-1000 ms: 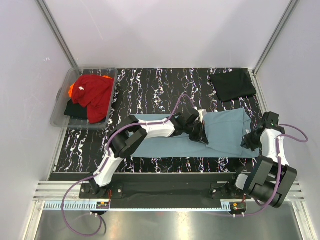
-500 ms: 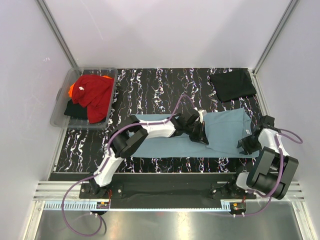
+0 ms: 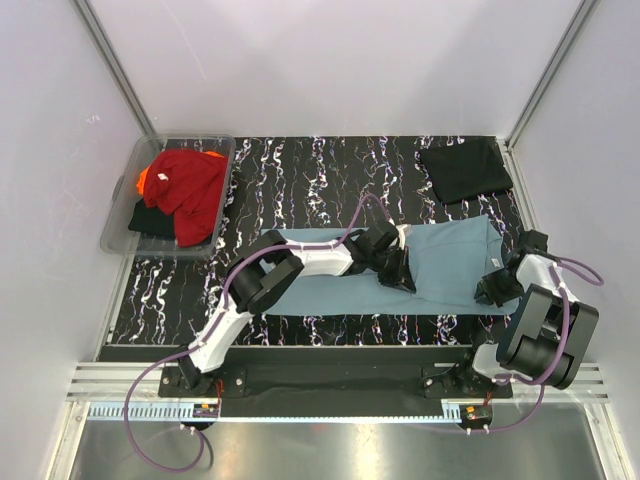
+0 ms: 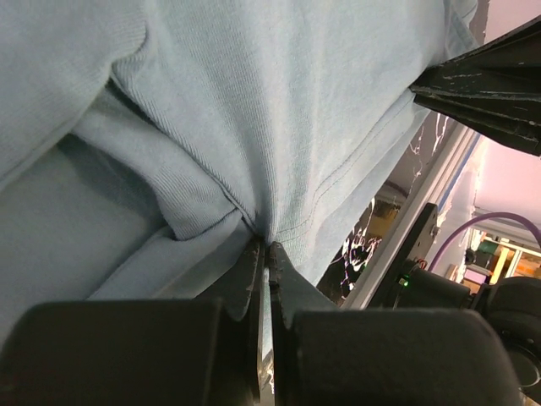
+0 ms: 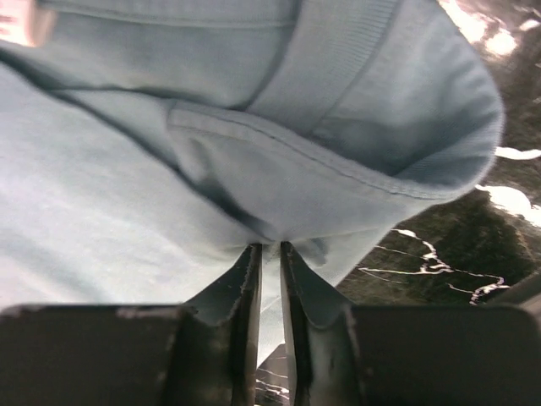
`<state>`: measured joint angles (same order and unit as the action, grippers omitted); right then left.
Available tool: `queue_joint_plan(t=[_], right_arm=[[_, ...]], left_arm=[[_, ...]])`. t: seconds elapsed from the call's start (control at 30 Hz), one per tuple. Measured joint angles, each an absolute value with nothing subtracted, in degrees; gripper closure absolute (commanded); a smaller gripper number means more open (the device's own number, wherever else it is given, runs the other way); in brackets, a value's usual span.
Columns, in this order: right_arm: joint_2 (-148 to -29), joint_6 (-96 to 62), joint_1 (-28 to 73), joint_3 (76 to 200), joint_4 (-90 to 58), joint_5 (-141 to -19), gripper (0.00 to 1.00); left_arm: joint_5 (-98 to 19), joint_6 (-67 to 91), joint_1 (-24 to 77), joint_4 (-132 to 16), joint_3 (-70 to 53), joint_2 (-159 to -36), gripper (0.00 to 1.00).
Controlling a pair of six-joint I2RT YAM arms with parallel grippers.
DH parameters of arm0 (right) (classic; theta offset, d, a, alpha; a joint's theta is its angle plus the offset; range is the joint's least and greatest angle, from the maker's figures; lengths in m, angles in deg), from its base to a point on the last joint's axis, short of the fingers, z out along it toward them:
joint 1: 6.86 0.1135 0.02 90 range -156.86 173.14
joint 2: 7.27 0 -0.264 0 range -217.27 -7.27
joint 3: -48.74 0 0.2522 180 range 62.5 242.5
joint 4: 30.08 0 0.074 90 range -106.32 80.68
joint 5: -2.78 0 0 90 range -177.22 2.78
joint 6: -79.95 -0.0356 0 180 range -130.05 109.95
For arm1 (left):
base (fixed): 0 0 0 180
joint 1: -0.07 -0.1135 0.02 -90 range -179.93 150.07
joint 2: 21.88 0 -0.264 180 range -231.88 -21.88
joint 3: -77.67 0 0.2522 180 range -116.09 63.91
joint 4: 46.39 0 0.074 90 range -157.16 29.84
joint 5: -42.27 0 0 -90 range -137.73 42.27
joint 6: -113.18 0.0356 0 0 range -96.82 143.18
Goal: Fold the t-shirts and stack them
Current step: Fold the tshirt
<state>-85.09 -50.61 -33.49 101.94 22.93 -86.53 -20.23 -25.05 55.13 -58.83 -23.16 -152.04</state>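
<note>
The teal-blue t-shirt (image 3: 440,262) lies across the middle of the black marbled table, partly folded. My left gripper (image 3: 398,276) is over its middle, shut on a fold of its fabric (image 4: 254,169). My right gripper (image 3: 494,288) is at its right near edge, closing on a hem (image 5: 279,194). A folded black t-shirt (image 3: 465,169) lies at the back right. A red t-shirt (image 3: 190,190), an orange one (image 3: 145,180) and a black one (image 3: 150,220) sit in the clear tub (image 3: 120,215) at the back left.
The table's near edge rail (image 3: 320,350) runs just below the shirt. Grey walls close in the left, back and right. A purple cable (image 3: 360,205) arcs over the left arm.
My right gripper has moved down at the shirt's right edge. The left gripper has shifted slightly, and the shirt's right part looks as wide as before.
</note>
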Motion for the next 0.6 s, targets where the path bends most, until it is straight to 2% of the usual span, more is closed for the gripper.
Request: queue_joint_plan(t=[0.07, 0.27, 0.33, 0.6], right_arm=[[-85.2, -50.3, -33.5, 102.5, 22.9, -86.1, 0.78], [-85.4, -50.0, -33.5, 102.8, 22.5, -85.6, 0.89], [-85.7, -50.0, -33.5, 102.8, 22.3, -85.2, 0.99], [-85.2, -49.9, -33.5, 103.5, 22.5, -84.8, 1.0]], left_arm=[[-19.8, -25.1, 55.1, -58.6, -23.3, -152.2, 1.0], [-19.6, -25.4, 55.0, -57.9, -23.3, -152.4, 1.0], [-19.6, -25.6, 55.0, -57.3, -23.3, -152.5, 1.0], [-19.5, -26.4, 55.0, -57.0, -23.3, -152.6, 1.0]])
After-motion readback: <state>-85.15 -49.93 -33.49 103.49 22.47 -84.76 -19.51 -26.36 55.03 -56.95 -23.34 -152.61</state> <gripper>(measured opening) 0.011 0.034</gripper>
